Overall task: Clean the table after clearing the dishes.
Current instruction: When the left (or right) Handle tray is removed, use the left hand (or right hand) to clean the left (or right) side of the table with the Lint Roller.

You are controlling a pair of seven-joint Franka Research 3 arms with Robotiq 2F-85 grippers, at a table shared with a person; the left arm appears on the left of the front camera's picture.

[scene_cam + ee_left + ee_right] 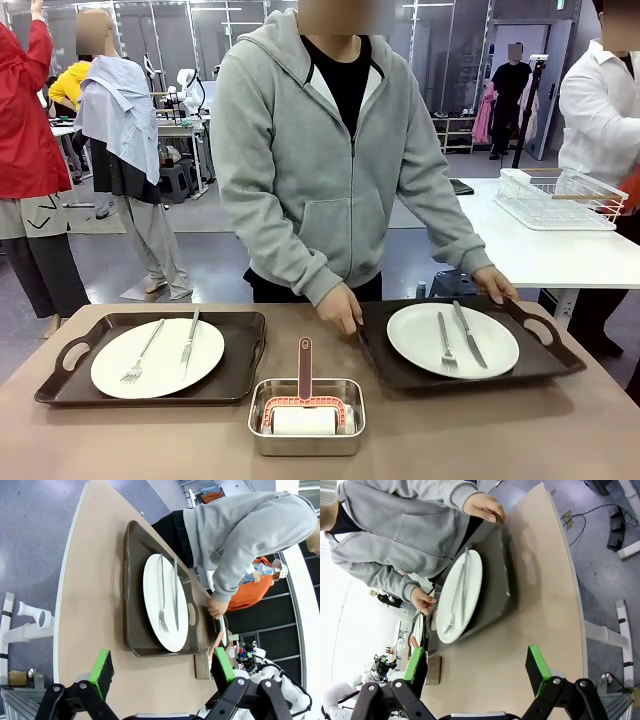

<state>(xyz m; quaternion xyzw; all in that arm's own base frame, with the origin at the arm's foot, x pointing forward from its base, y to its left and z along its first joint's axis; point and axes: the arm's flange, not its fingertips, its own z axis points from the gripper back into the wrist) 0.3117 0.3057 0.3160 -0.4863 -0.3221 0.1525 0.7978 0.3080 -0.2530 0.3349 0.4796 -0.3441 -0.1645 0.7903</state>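
Nearest, in the middle of the table, sits a steel pan with a roller lying in it, handle pointing far. Just beyond it, one tray lies on the left with its plate, fork and knife, and nobody is touching it. The right tray carries the other plate and cutlery. A person at the far side grips it with one hand at its left edge and the other hand at its far right corner (from the right wrist it looks tipped up off the top, though I can't be sure). The left gripper and right gripper hover above the near edge, jaws spread wide and holding nothing. By my reckoning the job has barely begun: both dishes are on the table, only the right one is being cleared, and no cleaning has started.
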